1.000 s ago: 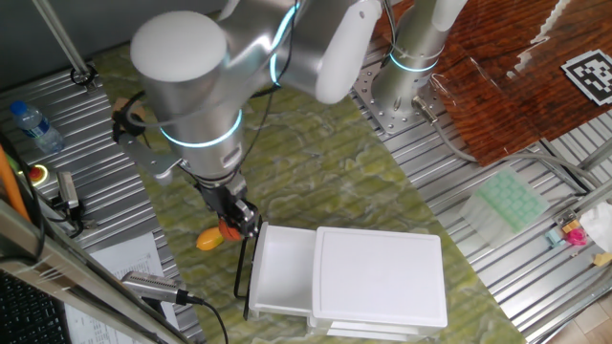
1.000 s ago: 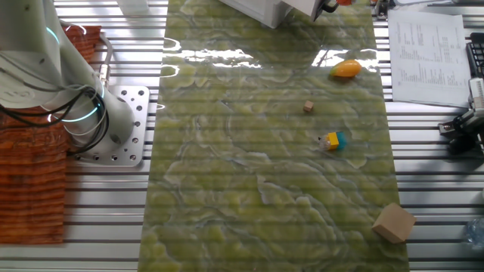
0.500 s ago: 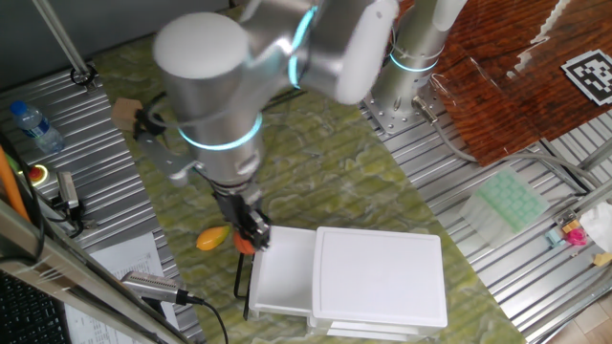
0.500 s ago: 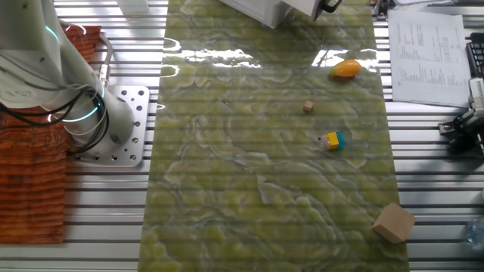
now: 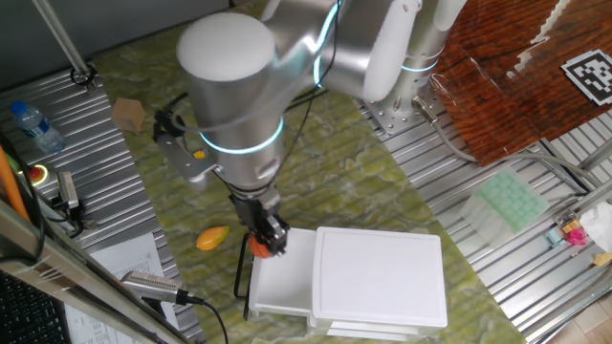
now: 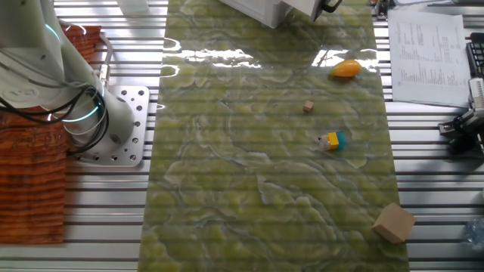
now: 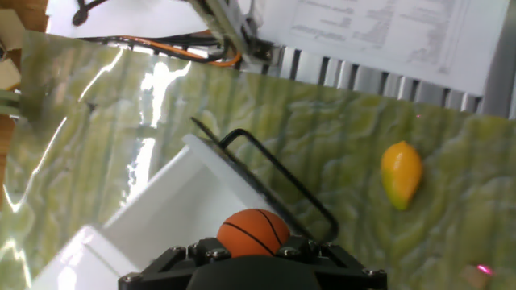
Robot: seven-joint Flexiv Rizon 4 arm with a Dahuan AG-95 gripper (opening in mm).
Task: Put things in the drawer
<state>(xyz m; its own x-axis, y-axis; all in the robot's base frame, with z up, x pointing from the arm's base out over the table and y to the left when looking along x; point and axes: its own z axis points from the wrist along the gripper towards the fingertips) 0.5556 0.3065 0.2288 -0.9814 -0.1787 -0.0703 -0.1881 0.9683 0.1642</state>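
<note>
My gripper (image 5: 267,236) is shut on the orange basketball (image 7: 253,232), holding it just above the front-left corner of the open white drawer (image 5: 283,274). The drawer's black bar handle (image 7: 278,177) lies above and to the right of the ball in the hand view. The yellow-orange mango (image 5: 212,237) lies on the green mat left of the drawer, and it shows as the mango (image 7: 401,172) at the right of the hand view. Farther out on the mat sit the tiny brown cube (image 6: 308,107) and the yellow-and-teal block (image 6: 331,140). The fingertips show in front of the ball.
The white cabinet top (image 5: 382,277) is right of the drawer. A cardboard cube (image 5: 127,113) sits at the mat's far corner, a water bottle (image 5: 32,124) beyond it. Papers (image 7: 387,32) and cables lie past the mat edge. A pale green tray (image 5: 511,201) is at the right.
The arm has carried the ball rightward, from beside the mango to over the drawer's front edge. The other toys have not moved.
</note>
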